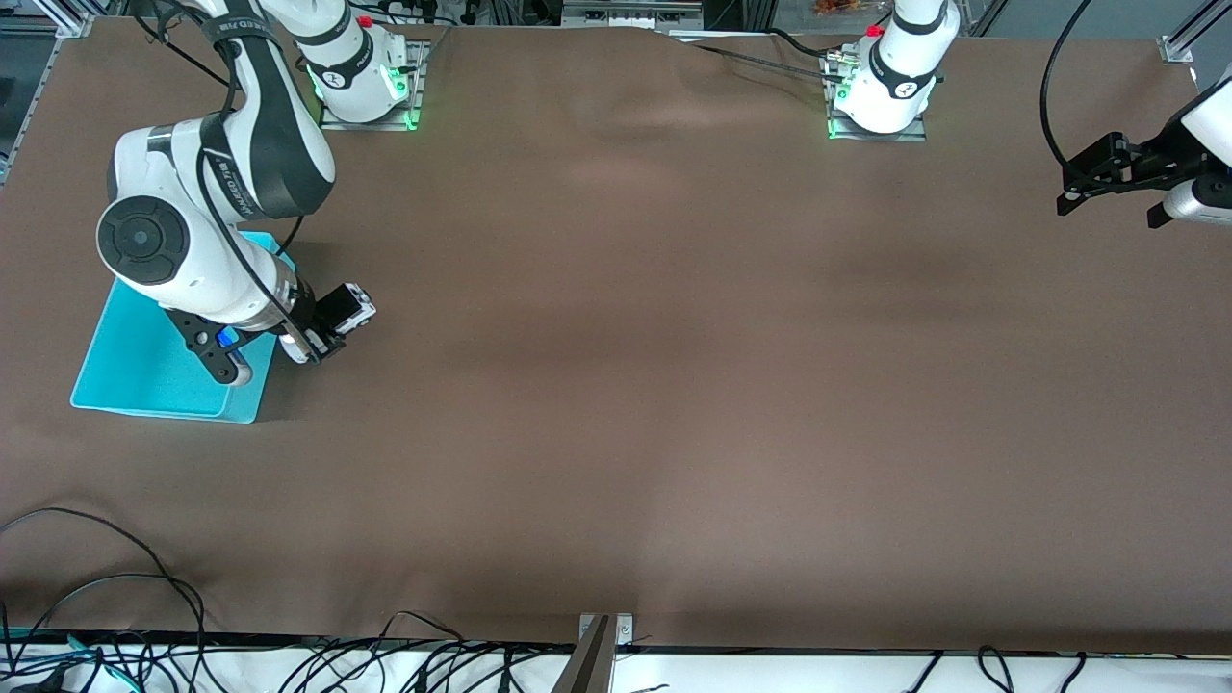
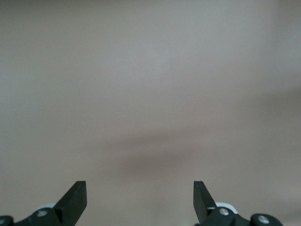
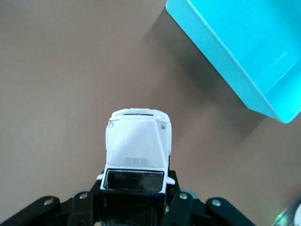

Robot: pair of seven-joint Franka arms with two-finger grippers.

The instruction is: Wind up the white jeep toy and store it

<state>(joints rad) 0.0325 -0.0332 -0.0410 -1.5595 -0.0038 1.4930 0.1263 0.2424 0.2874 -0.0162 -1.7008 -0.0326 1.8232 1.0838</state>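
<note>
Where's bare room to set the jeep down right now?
The turquoise plastic bin shows a bare floor nearest the front camera. Brown tabletop is bare toward the left gripper. Crowded: the right gripper, holding the white jeep toy beside the bin.

Pretty much the whole brown cloth-covered bench (image 1: 674,385) is open for me to sweep across. Only real obstacle is the shallow turquoise plastic bin (image 1: 144,371) at my right arm's end, sitting just beside my right pincer (image 1: 332,327), which is clamped on the small white jeep toy (image 3: 136,141).
</note>
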